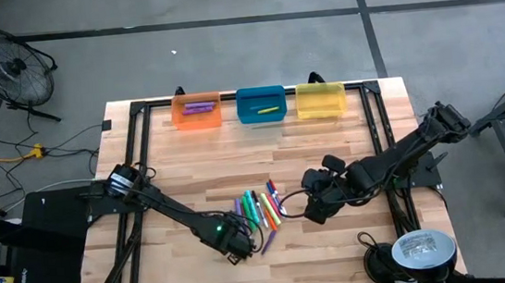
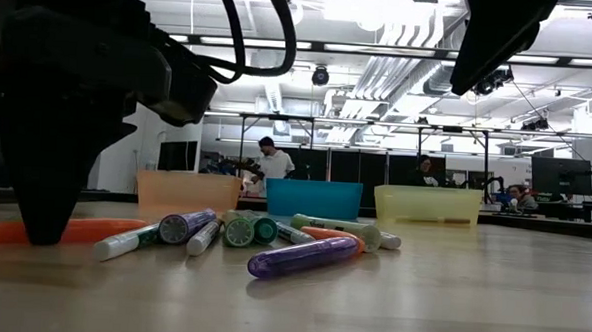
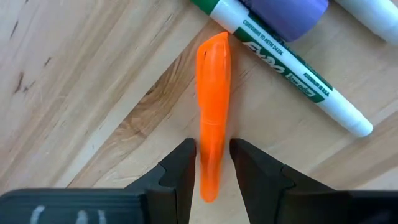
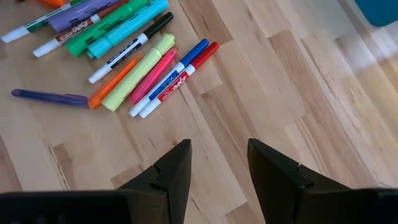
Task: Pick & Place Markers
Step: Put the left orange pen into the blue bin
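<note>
Left gripper (image 3: 213,163), low on the wooden table (image 1: 365,149), has its fingers parted around an orange marker (image 3: 212,106) lying beside the marker pile (image 1: 261,210), while the right gripper (image 4: 216,163) hovers empty, fingers parted, just right of it.

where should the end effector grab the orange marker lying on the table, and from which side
Grip the orange marker across its narrow barrel near the tail end, coming straight down from above. It lies flat on the wood, and the green-capped marker crowds its far tip. The left end effector already straddles that end, fingers either side; whether they touch is unclear.
</note>
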{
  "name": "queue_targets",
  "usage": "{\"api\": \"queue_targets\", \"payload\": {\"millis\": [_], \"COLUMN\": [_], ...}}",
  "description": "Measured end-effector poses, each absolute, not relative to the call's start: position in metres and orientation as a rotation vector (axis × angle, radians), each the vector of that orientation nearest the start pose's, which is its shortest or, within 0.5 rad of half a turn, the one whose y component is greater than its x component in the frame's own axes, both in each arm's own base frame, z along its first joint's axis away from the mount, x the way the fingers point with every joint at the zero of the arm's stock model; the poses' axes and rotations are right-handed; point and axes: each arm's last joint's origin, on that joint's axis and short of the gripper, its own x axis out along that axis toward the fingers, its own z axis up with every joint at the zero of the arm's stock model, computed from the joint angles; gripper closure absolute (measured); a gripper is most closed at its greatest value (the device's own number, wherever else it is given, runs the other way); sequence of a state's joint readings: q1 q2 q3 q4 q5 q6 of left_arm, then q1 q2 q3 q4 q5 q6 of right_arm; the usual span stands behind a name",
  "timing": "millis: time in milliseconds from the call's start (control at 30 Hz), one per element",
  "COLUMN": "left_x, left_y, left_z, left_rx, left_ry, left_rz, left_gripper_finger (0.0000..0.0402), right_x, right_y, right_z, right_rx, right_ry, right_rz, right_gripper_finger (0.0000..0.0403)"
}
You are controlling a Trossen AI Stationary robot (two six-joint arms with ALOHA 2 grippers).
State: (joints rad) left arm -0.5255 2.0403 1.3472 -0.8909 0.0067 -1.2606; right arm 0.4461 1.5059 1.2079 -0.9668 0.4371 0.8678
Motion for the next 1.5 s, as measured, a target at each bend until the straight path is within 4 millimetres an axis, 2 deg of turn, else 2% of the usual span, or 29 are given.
{"api": "queue_targets", "payload": {"millis": [800, 900, 1133, 1500], "left_x": [0.3173, 0.3176, 0.3179, 0.3179], "left_y": [-0.1833, -0.1834, -0.1836, -0.1825], "left_z": [0.1319, 0.1318, 0.1321, 0.1322], "left_rx": [-0.556, -0.557, -0.559, -0.555], "left_ry": [1.492, 1.489, 1.486, 1.459], "left_rz": [0.560, 0.558, 0.556, 0.593], "left_gripper_finger": [0.0293, 0.0308, 0.0373, 0.0374], "right_x": [0.2607, 0.2606, 0.2606, 0.2606], "right_y": [0.1108, 0.1108, 0.1108, 0.1106], "right_z": [0.2629, 0.2629, 0.2629, 0.2629], "right_rx": [0.214, 0.213, 0.208, 0.189], "right_ry": [1.026, 1.026, 1.027, 1.027], "right_rz": [-0.467, -0.467, -0.464, -0.460], "right_gripper_finger": [0.0257, 0.0257, 0.0256, 0.0257]}}
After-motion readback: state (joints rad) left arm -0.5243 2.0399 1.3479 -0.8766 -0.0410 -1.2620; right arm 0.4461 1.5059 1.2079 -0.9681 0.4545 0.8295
